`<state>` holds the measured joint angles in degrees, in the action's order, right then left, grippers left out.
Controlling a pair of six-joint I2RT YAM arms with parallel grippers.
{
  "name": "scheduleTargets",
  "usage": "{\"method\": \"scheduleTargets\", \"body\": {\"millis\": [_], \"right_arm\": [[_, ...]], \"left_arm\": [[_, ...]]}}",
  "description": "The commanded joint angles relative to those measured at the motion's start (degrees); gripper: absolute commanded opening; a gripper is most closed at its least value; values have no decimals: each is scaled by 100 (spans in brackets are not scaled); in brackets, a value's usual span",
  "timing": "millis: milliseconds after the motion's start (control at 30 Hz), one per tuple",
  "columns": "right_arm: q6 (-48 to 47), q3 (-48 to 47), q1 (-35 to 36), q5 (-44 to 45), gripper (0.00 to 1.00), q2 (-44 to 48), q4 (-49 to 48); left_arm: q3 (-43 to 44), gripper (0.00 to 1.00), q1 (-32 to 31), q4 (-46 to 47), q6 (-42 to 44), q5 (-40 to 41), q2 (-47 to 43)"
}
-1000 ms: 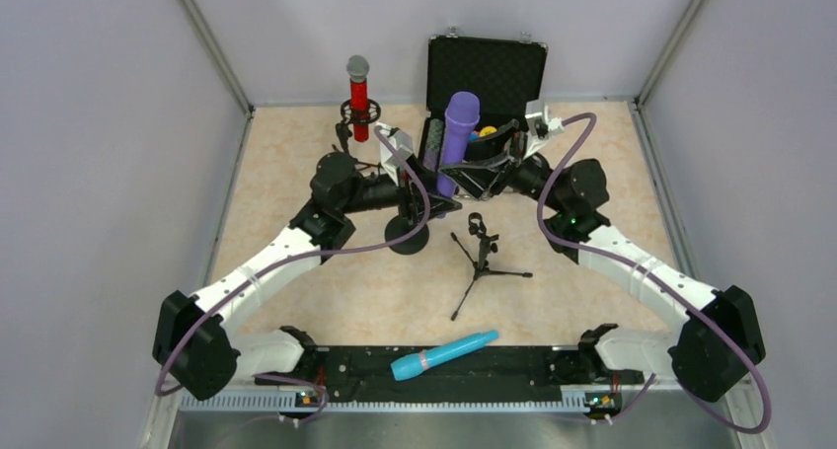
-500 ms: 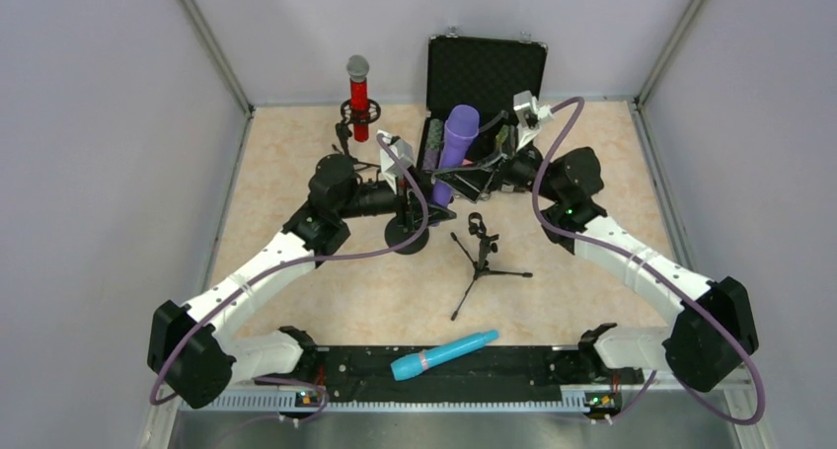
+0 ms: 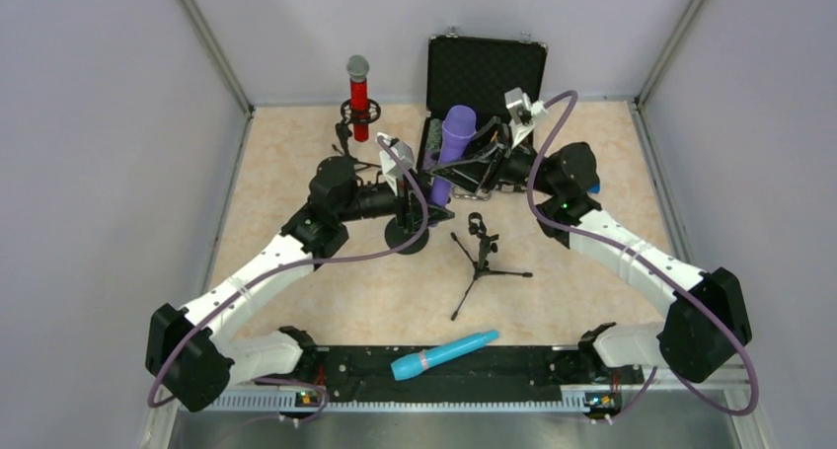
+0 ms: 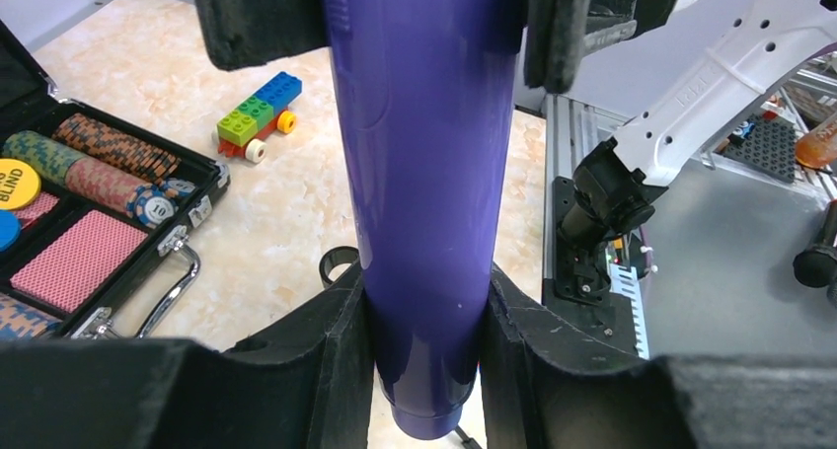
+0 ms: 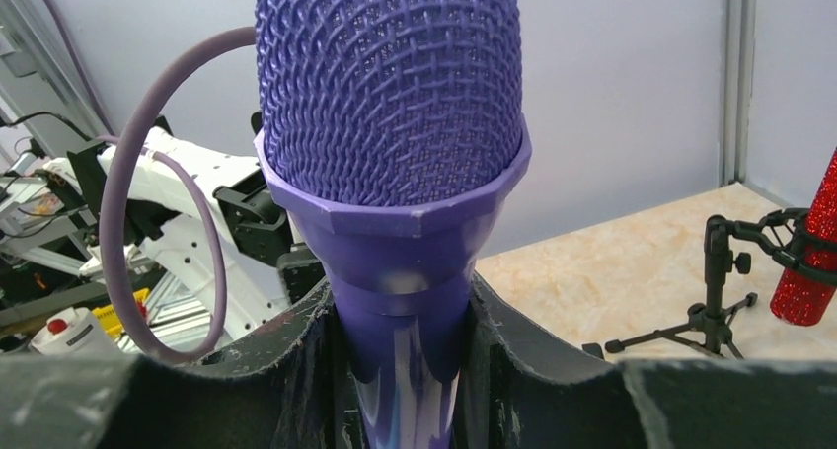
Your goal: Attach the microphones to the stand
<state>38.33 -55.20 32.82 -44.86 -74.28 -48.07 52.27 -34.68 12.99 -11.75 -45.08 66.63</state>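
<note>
The purple microphone [image 3: 449,153] stands nearly upright over the middle of the table, held by both grippers. My left gripper [image 4: 424,311] is shut on its lower handle [image 4: 424,173], close to the bottom end. My right gripper [image 5: 400,340] is shut on the neck just under the mesh head [image 5: 390,84]. Below it a stand with a round black base [image 3: 407,234] is partly hidden by my left gripper [image 3: 424,194]. The red microphone [image 3: 358,99] sits upright in a stand at the back. The turquoise microphone [image 3: 444,354] lies at the near edge.
A small black tripod stand [image 3: 481,252] with a clip stands right of centre. An open black case [image 3: 486,74] of poker chips [image 4: 89,163] is at the back. A toy brick car [image 4: 259,118] lies on the table beside it.
The right wrist has shifted left and back, and the purple microphone has sunk a little and stands straighter. The left arm has barely moved.
</note>
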Motion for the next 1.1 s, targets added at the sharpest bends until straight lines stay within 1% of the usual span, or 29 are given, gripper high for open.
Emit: {"method": "scheduleTargets", "body": {"millis": [0, 33, 67, 133, 167, 267, 333, 433, 500, 567, 633, 867, 967, 1067], "right_arm": [[-30, -26, -30, 169, 0, 104, -294], [-76, -3, -29, 208, 0, 114, -291], [-132, 15, -28, 239, 0, 118, -257], [-247, 38, -29, 285, 0, 109, -140], [-320, 37, -30, 327, 0, 105, -37], [-554, 64, -55, 590, 0, 130, 422], [-611, 159, -97, 703, 0, 157, 549], [-635, 264, -173, 766, 0, 184, 622], [-642, 311, -241, 806, 0, 201, 686], [-657, 352, -283, 817, 0, 219, 746], [-695, 377, -326, 830, 0, 222, 805], [-850, 414, -414, 839, 0, 257, 981], [-896, 411, -434, 861, 0, 221, 946], [-911, 283, -451, 883, 0, 125, 943]], "left_arm": [[-144, 49, 9, 249, 269, 505, -289], [-192, 64, 9, 290, 183, 695, -325], [-260, 73, 12, 410, 44, 917, -374], [-488, 85, 20, 989, -178, 1331, -451], [-614, 89, 30, 1333, -332, 1558, -484], [-888, 93, 97, 2358, -605, 2177, -515], [-917, 94, 199, 2738, -712, 2434, -483], [-831, 94, 340, 2933, -749, 2776, -422], [-760, 94, 428, 2899, -750, 3058, -385], [-653, 94, 554, 2681, -712, 3290, -375], [-492, 94, 660, 2251, -530, 3519, -390], [-160, 94, 1005, 470, 240, 4292, -673], [1, 97, 1104, -376, 431, 4764, -749], [160, 97, 1158, -1152, 680, 4991, -727]]}}
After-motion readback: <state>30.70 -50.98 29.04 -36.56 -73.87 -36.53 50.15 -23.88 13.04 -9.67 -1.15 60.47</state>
